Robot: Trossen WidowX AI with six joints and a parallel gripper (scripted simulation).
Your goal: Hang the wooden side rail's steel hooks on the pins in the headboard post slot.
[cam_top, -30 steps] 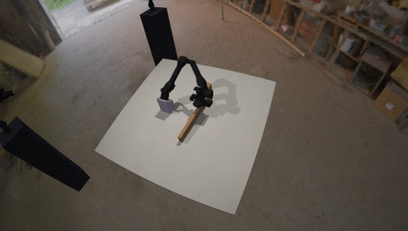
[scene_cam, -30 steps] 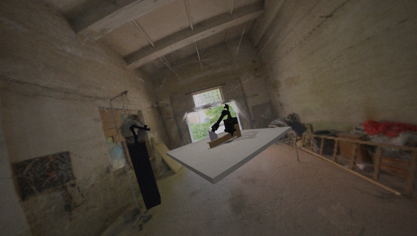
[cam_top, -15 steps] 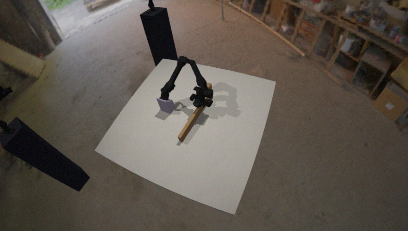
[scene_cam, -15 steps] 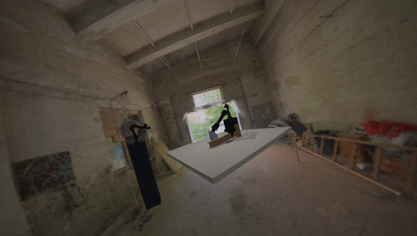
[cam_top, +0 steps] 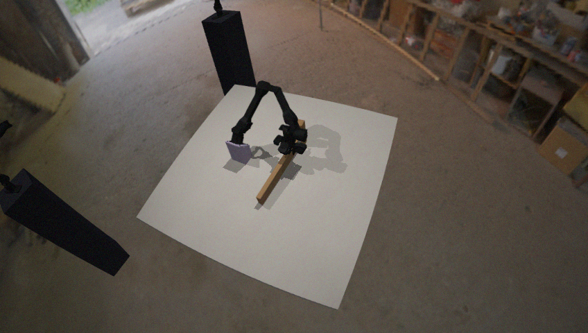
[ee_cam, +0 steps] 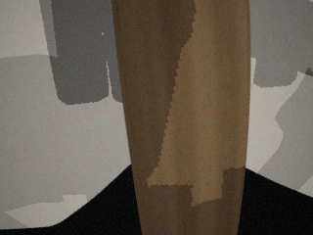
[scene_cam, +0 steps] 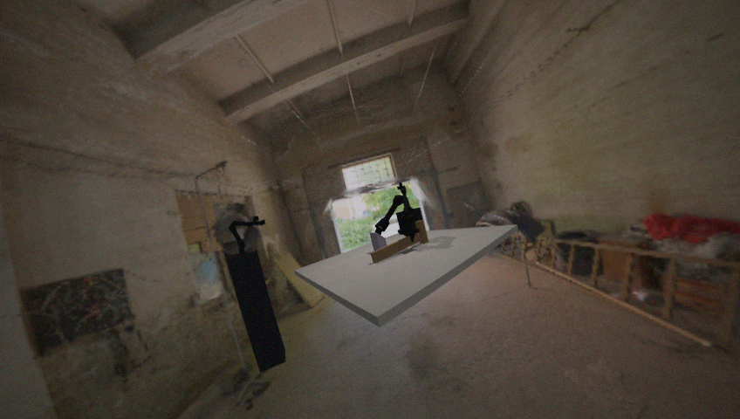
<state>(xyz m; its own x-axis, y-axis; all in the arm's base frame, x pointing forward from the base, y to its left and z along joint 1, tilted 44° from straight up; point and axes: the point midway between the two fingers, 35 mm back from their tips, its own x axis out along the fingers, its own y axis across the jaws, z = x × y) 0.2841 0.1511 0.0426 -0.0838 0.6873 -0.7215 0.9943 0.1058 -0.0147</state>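
The wooden side rail (cam_top: 272, 183) (scene_cam: 388, 250) (ee_cam: 210, 98) is a long, light brown bar. Its far end is low at the table, but contact is too small to judge. Its other end is near the wooden headboard post (cam_top: 302, 123) (scene_cam: 424, 232), which stands upright and is partly hidden by the arm in the top view. My gripper (cam_top: 290, 153) (scene_cam: 413, 236) (ee_cam: 175, 160) points down and is shut on the rail. Its black fingers flank the rail in the wrist view. The hooks, slot and pins are hidden or too small to see, so I cannot tell whether the hooks sit on the pins.
The pale table (cam_top: 206, 223) (scene_cam: 363, 291) carries everything. The arm's base is on a lilac block (cam_top: 239, 152) (scene_cam: 379, 242), left of the rail. Tall black pillars (cam_top: 229, 49) (cam_top: 62, 225) (scene_cam: 256, 305) with small black arms on top stand beyond the table's edges.
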